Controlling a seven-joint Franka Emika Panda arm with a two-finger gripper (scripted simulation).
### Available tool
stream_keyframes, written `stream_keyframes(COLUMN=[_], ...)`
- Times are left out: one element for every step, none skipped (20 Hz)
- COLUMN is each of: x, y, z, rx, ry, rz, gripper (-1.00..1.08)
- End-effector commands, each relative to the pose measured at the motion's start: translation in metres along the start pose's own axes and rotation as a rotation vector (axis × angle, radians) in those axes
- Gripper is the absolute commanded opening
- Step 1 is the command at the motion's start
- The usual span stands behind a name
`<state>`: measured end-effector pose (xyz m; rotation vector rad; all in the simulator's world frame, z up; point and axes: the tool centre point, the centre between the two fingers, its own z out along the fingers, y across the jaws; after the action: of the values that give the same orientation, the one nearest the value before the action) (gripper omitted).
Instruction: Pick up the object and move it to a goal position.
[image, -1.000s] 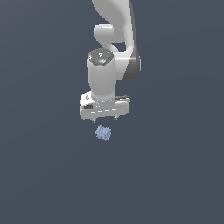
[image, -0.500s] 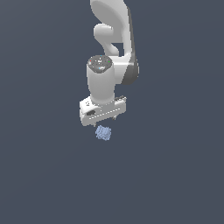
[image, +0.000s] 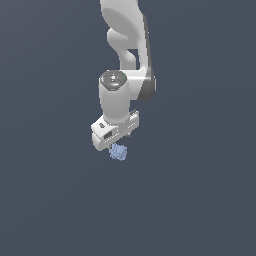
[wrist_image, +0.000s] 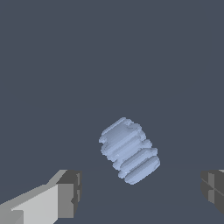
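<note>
- The setting is a flat, featureless slate-grey ground that fills both views with no edge, wall or other thing in it; nothing marks a goal place.
- Exterior view: the white arm (image: 131, 45) comes down from the top of the picture and ends in a rounded wrist with a blocky white gripper (image: 116, 142) pointing downward.
- Exterior view: the object (image: 119, 152) sits just below the gripper, partly tucked under its lower edge and slightly toward the exterior view's right of it. I judge the gripper is set over the object this way so the fingers can drop on either side of it.
- Exterior view: the fingers themselves are too small and hidden to read here, and whether anything touches the object cannot be told.
- Wrist view: two grey finger pads (wrist_image: 70, 194) show at the lower corners, well apart from each other, so the pincer stands wide apart and holds nothing.
- Wrist view: the object lies on the ground between the two pads, clear of both and nearer the pale-mounted one.
- Wrist view: the object is a pale blue, squat, barrel-like lump with rounded ribs running across it, lying tilted relative to the line between the pads.
- Its bumpy ribs may give the flat pads uneven contact, so a centred closing seems wise.
</note>
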<state>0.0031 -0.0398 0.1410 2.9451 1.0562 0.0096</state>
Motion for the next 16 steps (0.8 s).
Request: stream_keyframes(x=[-0.001, -0.001, -0.001, -0.002, -0.002, -0.002, -0.002, -0.003, -0.003, -0.003, -0.003, -0.004, -0.004, -0.004, -0.004, -0.004], y=[0.001, 0.001, 0.001, 0.001, 0.002, 0.002, 0.002, 0.002, 0.002, 0.003, 0.003, 0.003, 0.003, 0.003, 0.003, 0.003], z=[0.004, 0.006, 0.008, 0.01, 0.011, 0.013, 0.015, 0.017, 0.018, 0.02, 0.022, 0.023, 0.025, 0.027, 0.028, 0.029], rx=[0.001, 0.002, 0.002, 0.003, 0.003, 0.004, 0.004, 0.005, 0.006, 0.006, 0.007, 0.008, 0.008, 0.009, 0.01, 0.01], ry=[-0.001, -0.001, -0.002, -0.002, -0.002, -0.002, -0.002, -0.002, -0.002, -0.002, -0.002, -0.002, -0.002, -0.001, -0.001, -0.001], rz=[-0.07, -0.097, -0.124, -0.151, -0.178, -0.206, -0.233, -0.26, -0.287, -0.314, -0.341, -0.368, -0.394, -0.418, -0.441, -0.462], gripper=[1.0, 1.0, 1.0, 1.0, 1.0, 1.0, 1.0, 1.0, 1.0, 1.0, 1.0, 1.0, 1.0, 1.0, 1.0, 1.0])
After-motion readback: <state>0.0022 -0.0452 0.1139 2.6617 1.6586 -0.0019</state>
